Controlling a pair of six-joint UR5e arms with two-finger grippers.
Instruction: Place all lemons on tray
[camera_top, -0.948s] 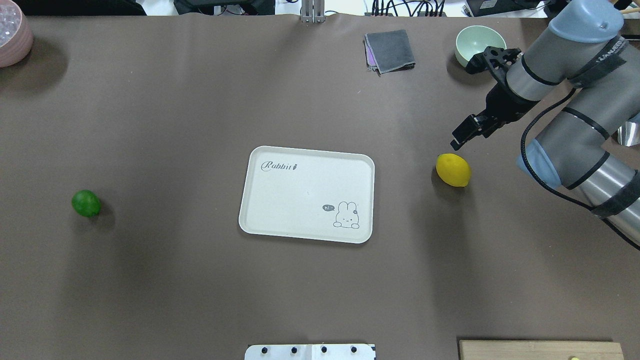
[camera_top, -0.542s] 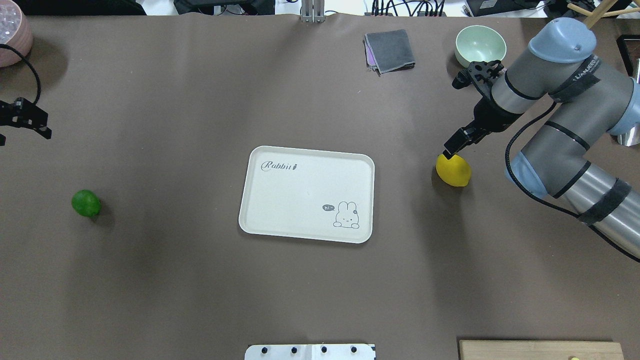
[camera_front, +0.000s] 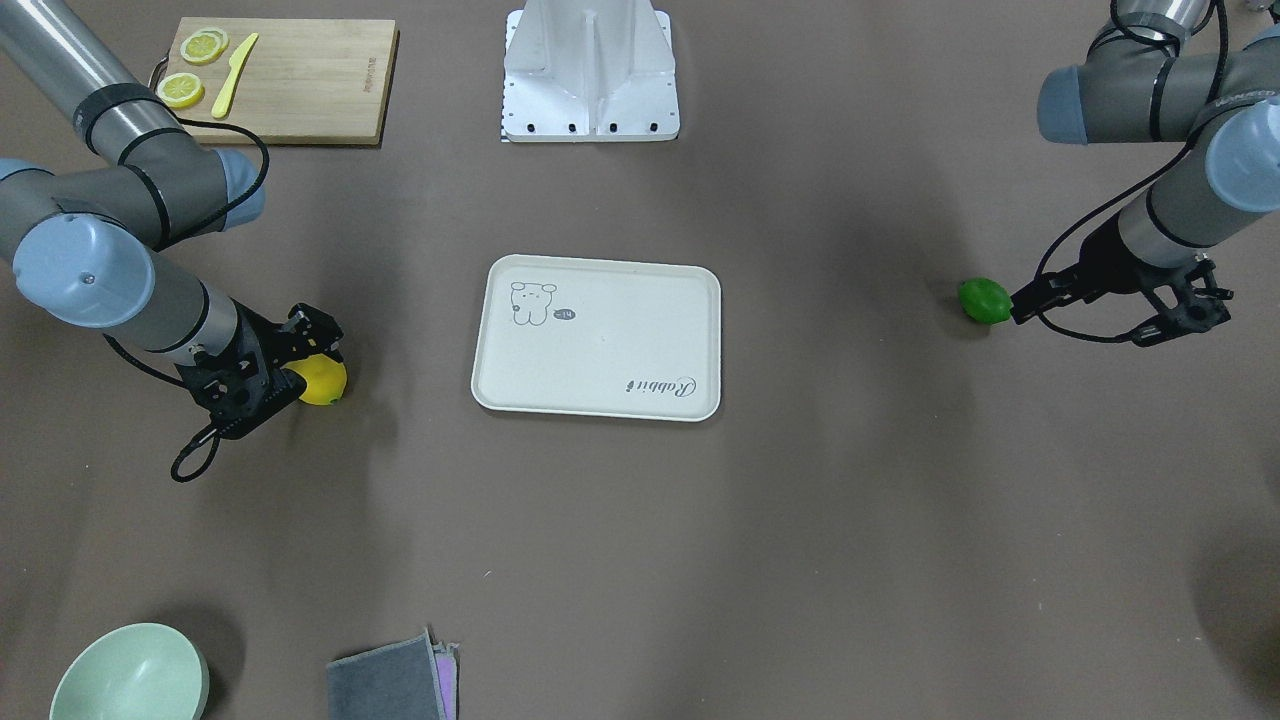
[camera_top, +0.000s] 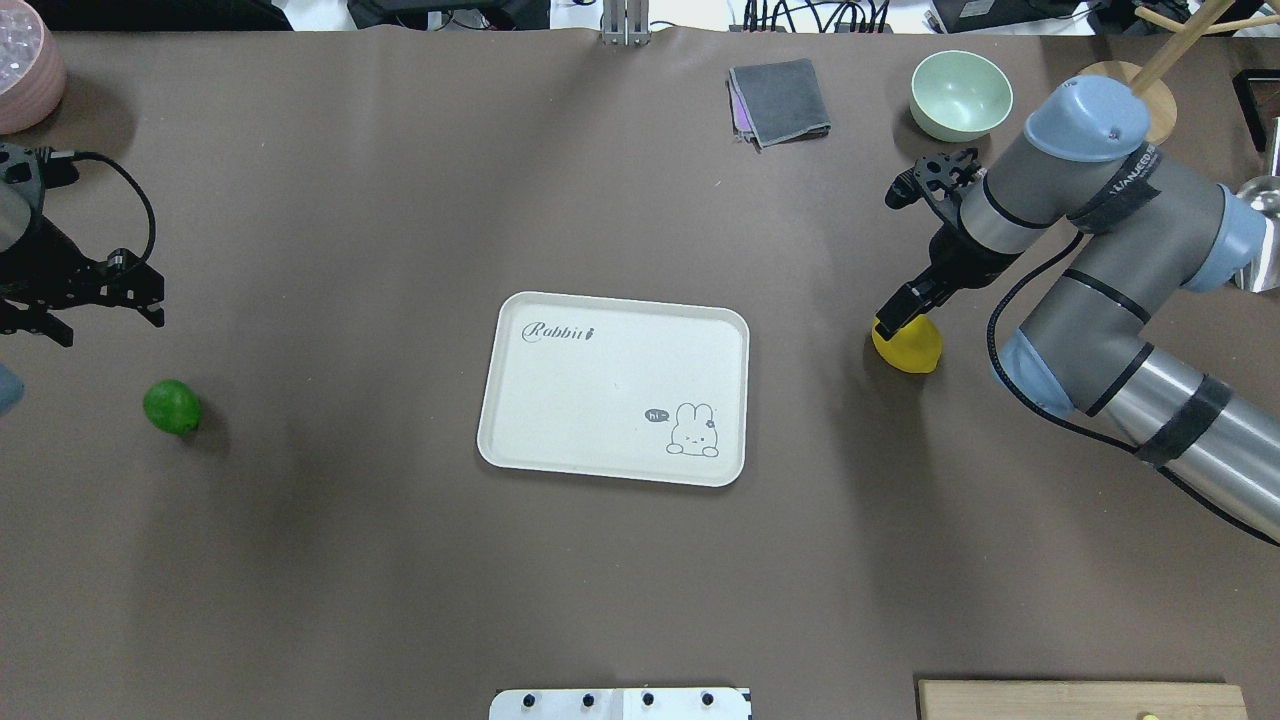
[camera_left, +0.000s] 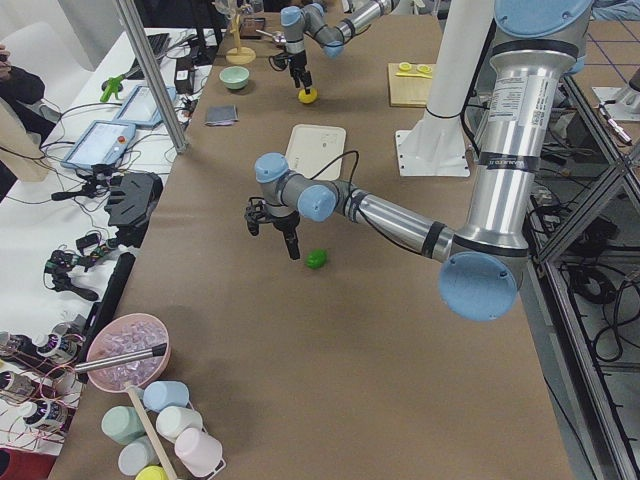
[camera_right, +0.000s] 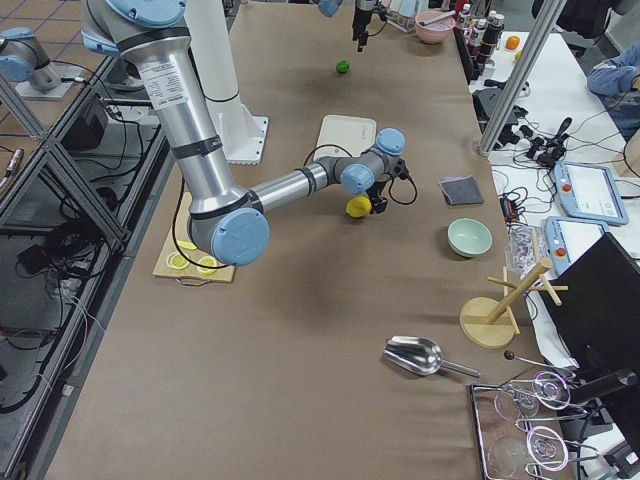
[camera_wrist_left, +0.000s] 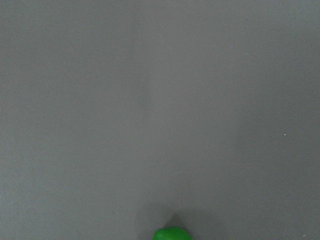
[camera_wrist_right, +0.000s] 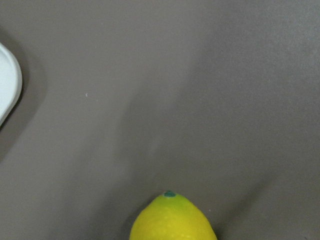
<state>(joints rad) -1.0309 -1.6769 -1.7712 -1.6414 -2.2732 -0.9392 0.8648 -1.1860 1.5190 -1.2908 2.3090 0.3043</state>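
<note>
Just now the right gripper (camera_top: 893, 320) had sunk onto the yellow lemon (camera_top: 914, 350) as the left gripper (camera_front: 1022, 302) neared the green lemon (camera_front: 984, 300); both grippers wide open, grasps likely next.

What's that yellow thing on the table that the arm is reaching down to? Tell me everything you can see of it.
It is the yellow lemon: a whole, bright yellow oval fruit with a finely dimpled skin and a pointed tip that bears a small green dot. It lies on its side on the brown table, apart from the cream tray. The right pincer is down over one end of it and hides that part, so I cannot tell whether the pincer touches it.
</note>
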